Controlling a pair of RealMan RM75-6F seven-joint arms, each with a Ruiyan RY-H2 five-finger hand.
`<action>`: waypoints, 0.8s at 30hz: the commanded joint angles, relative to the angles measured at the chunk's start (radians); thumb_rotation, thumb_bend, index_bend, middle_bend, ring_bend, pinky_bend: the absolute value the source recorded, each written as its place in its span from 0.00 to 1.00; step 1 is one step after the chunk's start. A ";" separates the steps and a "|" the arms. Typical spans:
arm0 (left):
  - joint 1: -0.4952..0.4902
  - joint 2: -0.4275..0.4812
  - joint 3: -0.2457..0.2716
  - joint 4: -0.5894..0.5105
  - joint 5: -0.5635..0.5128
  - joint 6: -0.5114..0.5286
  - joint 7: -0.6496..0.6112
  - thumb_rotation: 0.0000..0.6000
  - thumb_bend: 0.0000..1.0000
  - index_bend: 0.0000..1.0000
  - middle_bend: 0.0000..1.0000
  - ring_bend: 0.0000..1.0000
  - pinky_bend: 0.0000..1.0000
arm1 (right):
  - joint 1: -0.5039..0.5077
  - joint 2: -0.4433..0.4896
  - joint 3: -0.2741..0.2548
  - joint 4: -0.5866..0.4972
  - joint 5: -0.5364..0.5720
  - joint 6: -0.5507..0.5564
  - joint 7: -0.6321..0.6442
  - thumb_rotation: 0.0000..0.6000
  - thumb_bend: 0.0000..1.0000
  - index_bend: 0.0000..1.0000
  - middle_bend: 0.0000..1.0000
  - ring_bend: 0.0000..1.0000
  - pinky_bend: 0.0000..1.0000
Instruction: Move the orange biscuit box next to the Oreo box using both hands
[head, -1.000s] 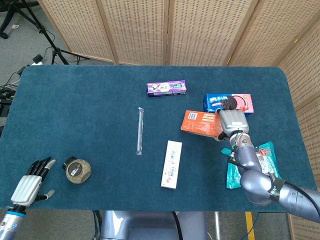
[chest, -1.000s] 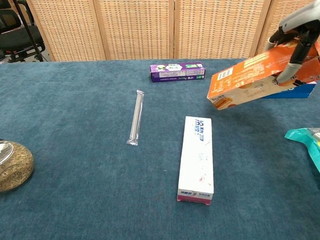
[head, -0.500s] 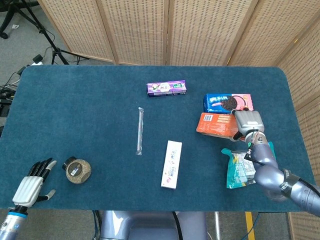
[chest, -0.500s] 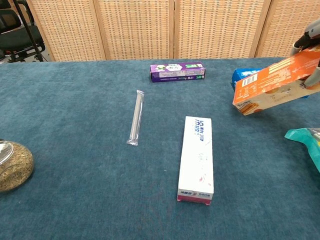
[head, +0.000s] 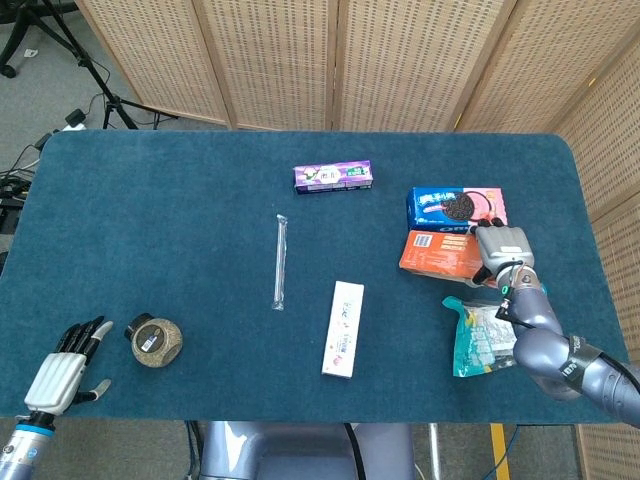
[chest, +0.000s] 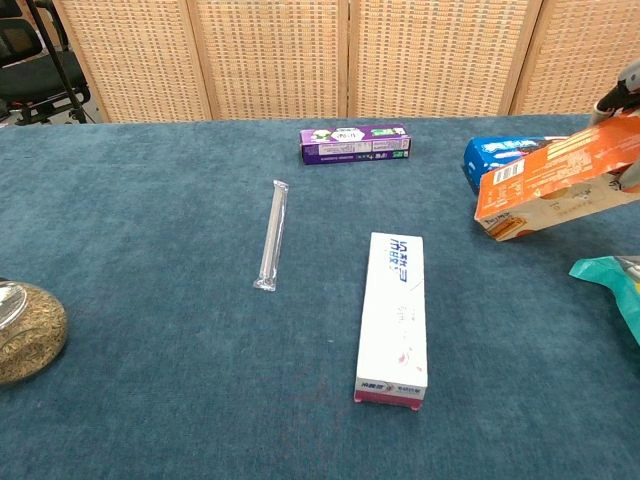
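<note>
The orange biscuit box (head: 438, 252) (chest: 556, 184) is held by my right hand (head: 503, 248) at its right end, just in front of the blue and pink Oreo box (head: 456, 205) (chest: 503, 155). In the chest view the box tilts, its left end low near the cloth, and only the edge of that hand (chest: 626, 85) shows at the frame's right border. My left hand (head: 62, 366) hovers at the table's near left corner, fingers spread, holding nothing; the chest view does not show it.
A purple box (head: 333, 177) lies at the back centre. A clear wrapped straw (head: 281, 261) and a white toothpaste box (head: 344, 328) lie mid-table. A teal snack bag (head: 480, 336) sits under my right forearm. A round brown jar (head: 155, 340) stands beside my left hand.
My right hand has carried the orange box to the right, bringing it from left of the Oreo box to directly in front of it, and lowered it. My left hand has barely moved.
</note>
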 joint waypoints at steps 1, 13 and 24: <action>0.000 -0.001 0.000 0.000 0.000 0.001 -0.001 1.00 0.21 0.00 0.00 0.00 0.00 | 0.007 -0.003 -0.015 0.009 -0.019 -0.011 0.024 1.00 0.20 0.24 0.00 0.00 0.09; 0.000 -0.003 0.000 0.002 0.002 0.000 -0.002 1.00 0.21 0.00 0.00 0.00 0.00 | 0.001 -0.034 -0.049 0.033 -0.176 0.051 0.117 1.00 0.13 0.05 0.00 0.00 0.00; 0.000 -0.003 0.000 0.003 0.007 0.006 -0.009 1.00 0.21 0.00 0.00 0.00 0.00 | 0.009 -0.008 -0.068 -0.013 -0.209 0.079 0.159 1.00 0.13 0.05 0.00 0.00 0.00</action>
